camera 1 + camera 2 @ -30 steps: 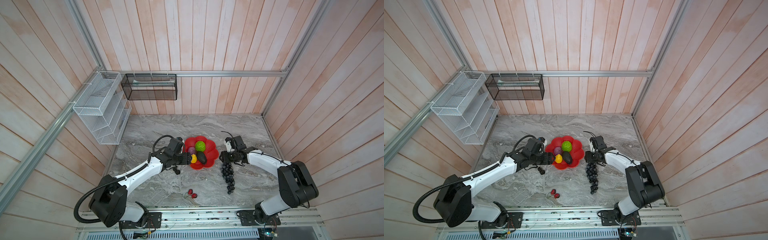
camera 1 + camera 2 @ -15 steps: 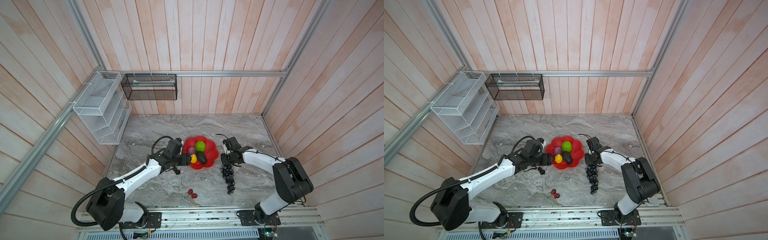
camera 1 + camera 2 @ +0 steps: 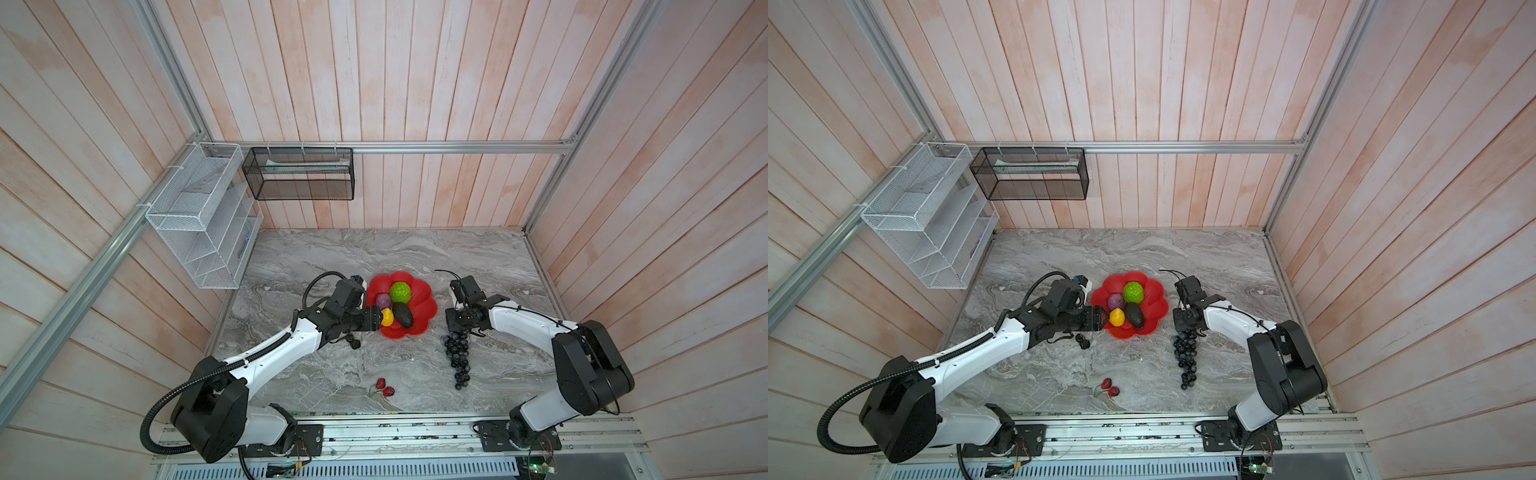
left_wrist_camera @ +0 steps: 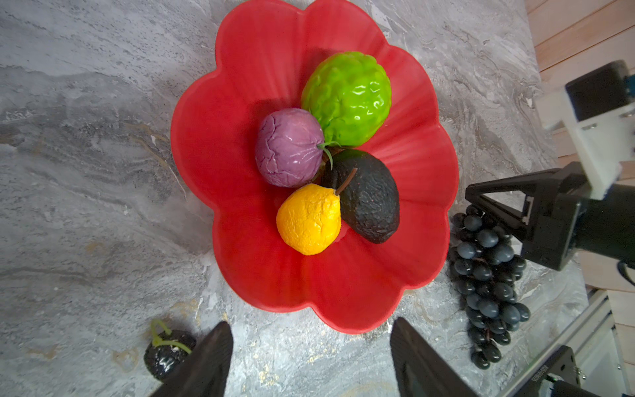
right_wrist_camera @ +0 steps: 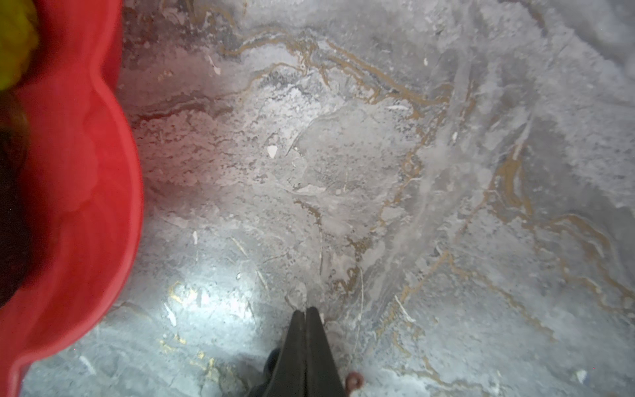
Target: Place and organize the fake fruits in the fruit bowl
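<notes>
One grape bunch (image 4: 486,271) lies beside the right end effector (image 4: 471,195).

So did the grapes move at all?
No. The grapes lie in the same spot as before, just right of the red bowl in a top view.

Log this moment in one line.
left fingers open near red flower-shaped bowl | right fingers shut at dark plastic grape bunch, grip unclear | bowl holds four fruits | on table: red strawberries, small dark berries
</notes>
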### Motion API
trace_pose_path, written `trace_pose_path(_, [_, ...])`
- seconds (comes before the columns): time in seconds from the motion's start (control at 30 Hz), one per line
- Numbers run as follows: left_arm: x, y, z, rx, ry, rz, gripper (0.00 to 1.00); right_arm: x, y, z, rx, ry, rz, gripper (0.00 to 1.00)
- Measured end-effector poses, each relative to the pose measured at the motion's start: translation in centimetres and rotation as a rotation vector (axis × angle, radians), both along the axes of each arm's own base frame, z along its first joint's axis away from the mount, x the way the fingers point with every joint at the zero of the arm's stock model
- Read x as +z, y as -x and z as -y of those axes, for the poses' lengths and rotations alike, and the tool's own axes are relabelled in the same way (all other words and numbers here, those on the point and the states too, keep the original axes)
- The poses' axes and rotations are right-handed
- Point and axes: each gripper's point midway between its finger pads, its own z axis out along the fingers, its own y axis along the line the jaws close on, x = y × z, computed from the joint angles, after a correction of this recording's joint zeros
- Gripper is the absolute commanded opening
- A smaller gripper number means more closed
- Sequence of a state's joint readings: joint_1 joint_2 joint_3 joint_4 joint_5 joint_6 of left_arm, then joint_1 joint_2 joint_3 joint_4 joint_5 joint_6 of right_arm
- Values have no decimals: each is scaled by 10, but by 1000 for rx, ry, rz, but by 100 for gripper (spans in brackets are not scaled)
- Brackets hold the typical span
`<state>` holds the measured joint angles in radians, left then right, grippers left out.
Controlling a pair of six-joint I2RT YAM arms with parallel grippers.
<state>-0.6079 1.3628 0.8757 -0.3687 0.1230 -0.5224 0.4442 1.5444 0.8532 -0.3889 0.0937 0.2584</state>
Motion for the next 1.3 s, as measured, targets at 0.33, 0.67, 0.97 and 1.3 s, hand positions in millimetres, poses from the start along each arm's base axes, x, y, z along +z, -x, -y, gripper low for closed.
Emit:
trace_pose_path(0.33, [0, 0, 0, 4, 2, -3, 75, 25, 2, 6, -17, -25, 69, 0])
trace_pose_path(0.67, [0, 0, 0, 4, 3, -3, 75, 65, -2, 5, -43, -96, 186, 0])
trace_pose_path(0.97, [1, 0, 0, 4, 4, -1, 75, 23, 19, 56, -250, -222, 71, 28])
trace_pose_path(1.3, [2, 0, 0, 4, 5, 0, 75, 4, 38, 52, -278, -342, 13, 43])
